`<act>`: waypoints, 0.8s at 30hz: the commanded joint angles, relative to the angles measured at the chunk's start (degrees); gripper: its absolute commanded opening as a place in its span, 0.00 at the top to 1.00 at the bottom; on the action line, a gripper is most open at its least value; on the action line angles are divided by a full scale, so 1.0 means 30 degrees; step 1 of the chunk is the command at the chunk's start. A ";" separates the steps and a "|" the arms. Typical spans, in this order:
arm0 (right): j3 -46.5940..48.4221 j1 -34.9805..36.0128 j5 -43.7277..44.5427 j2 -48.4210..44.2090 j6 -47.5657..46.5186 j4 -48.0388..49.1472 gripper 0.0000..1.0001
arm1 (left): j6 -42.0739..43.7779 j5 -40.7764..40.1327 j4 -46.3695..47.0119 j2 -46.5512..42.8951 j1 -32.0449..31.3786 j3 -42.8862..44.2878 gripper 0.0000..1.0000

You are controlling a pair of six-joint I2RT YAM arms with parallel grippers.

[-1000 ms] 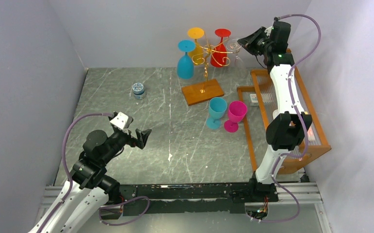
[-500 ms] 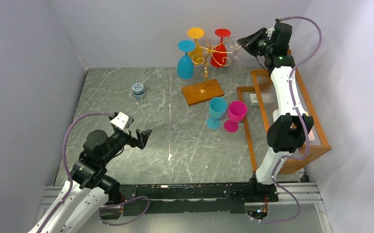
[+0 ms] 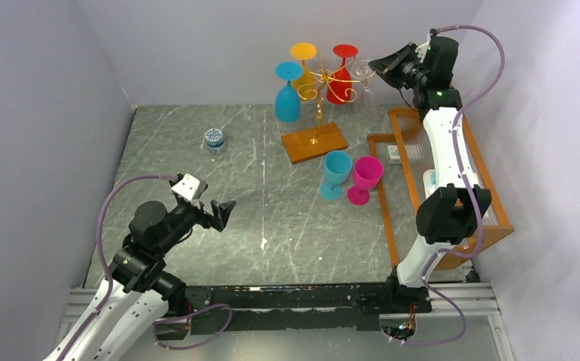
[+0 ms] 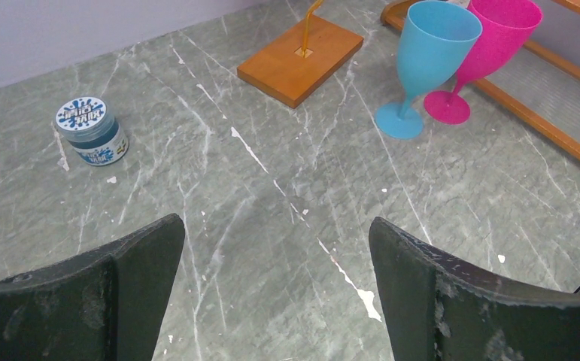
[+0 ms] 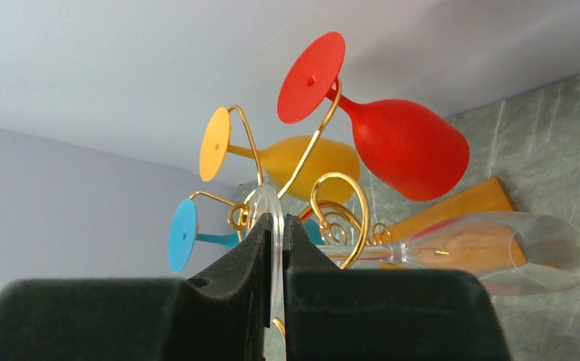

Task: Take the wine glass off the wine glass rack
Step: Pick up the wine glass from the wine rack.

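Left gripper (image 3: 221, 210): released, fingers spread wide with nothing between them, hovering over the near-left part of the table (image 3: 181, 173). Small round jar (image 3: 214, 139), blue-and-white lid: upright toward the far-left corner. Wine glass rack (image 3: 318, 113): gold wire tree on a brown wooden base (image 3: 314, 141), standing near the middle of the far edge. It carries a blue glass (image 3: 287, 101), a yellow glass (image 5: 309, 162) and a red glass (image 3: 339, 86), each hung bowl-down by its foot. Clear wine glass (image 5: 497, 256): at the rack's right side, high above the far edge. In the right wrist view its stem lies across a gold curl; whether it rests on the wire cannot be told. Right gripper (image 5: 277, 222): clenched on the rim of the clear wine glass's foot. Teal glass (image 3: 336, 171) and pink glass (image 3: 365, 177): upright and close side by side, right of the table's centre, nearer than the base. Orange wooden frame (image 4: 557, 135) with clear rods: along the right edge, just beside the pink glass.
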 commanded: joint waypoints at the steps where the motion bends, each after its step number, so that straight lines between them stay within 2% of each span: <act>1: -0.0420 -0.0170 -0.0647 -0.0385 0.0048 0.0238 1.00 | 0.0240 0.0440 0.0050 -0.0072 0.0042 0.0418 0.03; 24: 0.0299 -0.0137 -0.1823 0.0474 0.0449 0.0400 1.00 | 0.0213 0.0434 0.0046 -0.0070 0.0047 0.0447 0.03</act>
